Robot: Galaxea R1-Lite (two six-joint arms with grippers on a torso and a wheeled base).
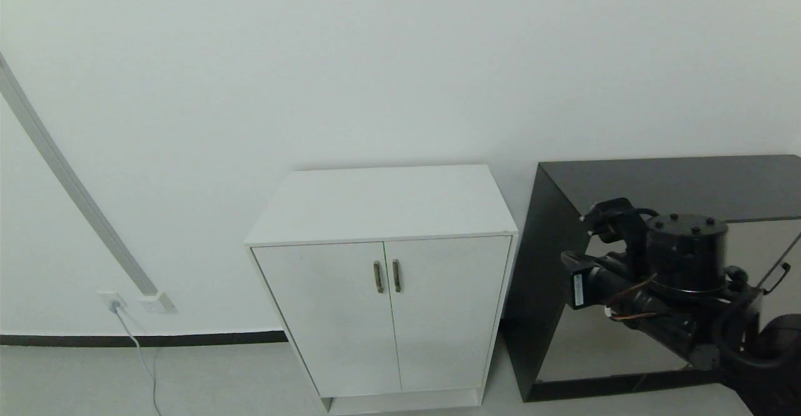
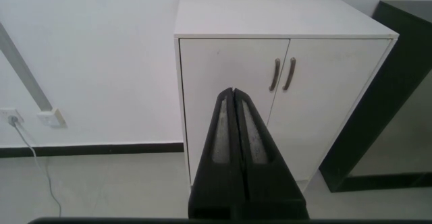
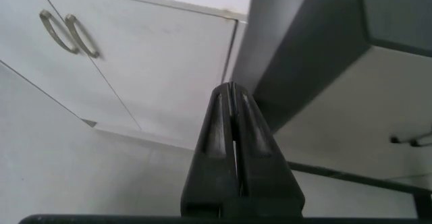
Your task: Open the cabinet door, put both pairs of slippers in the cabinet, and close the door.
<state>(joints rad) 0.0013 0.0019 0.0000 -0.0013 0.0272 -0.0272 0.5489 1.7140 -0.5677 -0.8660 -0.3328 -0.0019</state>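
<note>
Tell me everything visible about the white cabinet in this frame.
The white cabinet is a low, boxy unit, seemingly laminated board, with a flat top. Both doors are shut; two curved metal handles sit upright beside the centre seam. It stands on the floor against the wall, close beside a black cabinet.

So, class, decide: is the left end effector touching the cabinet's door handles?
Apart. The left wrist view shows the shut left end effector ending short of the handles, with bare door between them.
</note>
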